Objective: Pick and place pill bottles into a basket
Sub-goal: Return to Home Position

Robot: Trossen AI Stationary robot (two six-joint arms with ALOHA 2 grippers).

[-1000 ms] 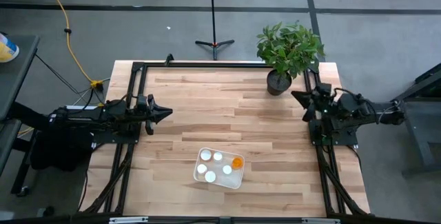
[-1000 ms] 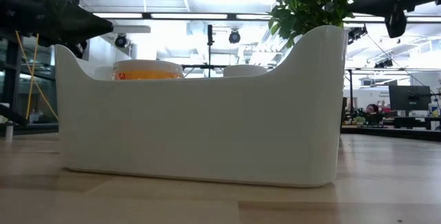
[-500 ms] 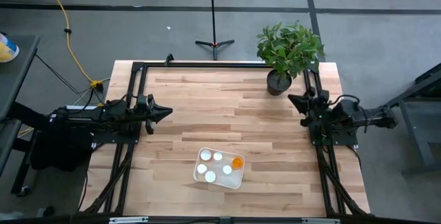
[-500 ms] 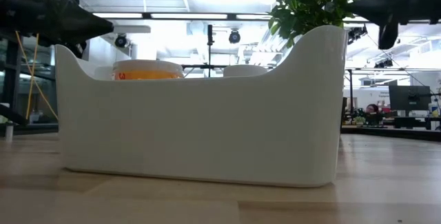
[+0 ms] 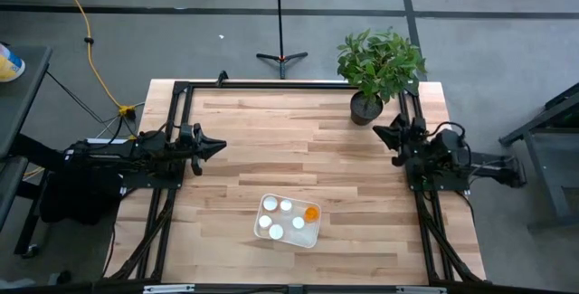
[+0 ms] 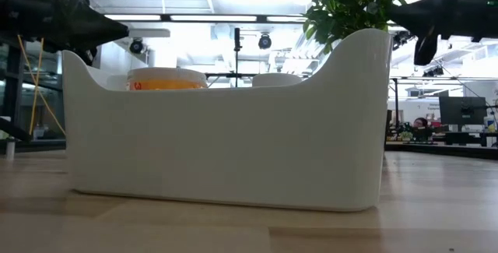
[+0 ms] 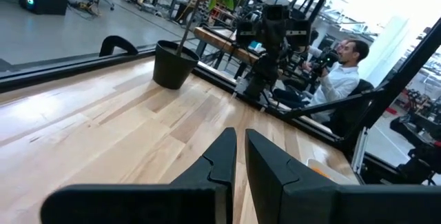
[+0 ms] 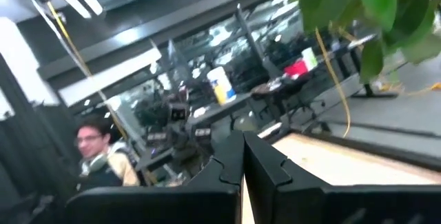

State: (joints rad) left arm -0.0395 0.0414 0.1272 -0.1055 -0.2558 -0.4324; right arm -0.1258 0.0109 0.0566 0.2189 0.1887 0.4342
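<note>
The white basket [image 5: 264, 232] sits on the wooden table near its front edge, and in the low view it fills the middle [image 6: 226, 144]. Inside it are several pill bottles, showing as white caps [image 5: 276, 220], plus one orange one [image 5: 311, 213]; an orange bottle top [image 6: 166, 79] peeks over the rim. My left gripper [image 5: 221, 147] [image 7: 240, 148] hangs slightly open over the table's left side, pointing level toward the right. My right gripper [image 5: 376, 132] [image 8: 242, 156] hangs shut over the right side, pointing left. Both are well above and away from the basket and hold nothing.
A potted plant [image 5: 366, 104] stands at the far right corner, just behind my right gripper. Bare wood [image 5: 289, 149] lies between the two grippers. People sit beyond the table: one in the left wrist view [image 7: 341, 79], one in the right wrist view [image 8: 93, 155].
My right gripper has come down and swung a little toward the table's left, its arm folding back toward the right edge. It has stayed shut and empty. The basket and bottles have not moved.
</note>
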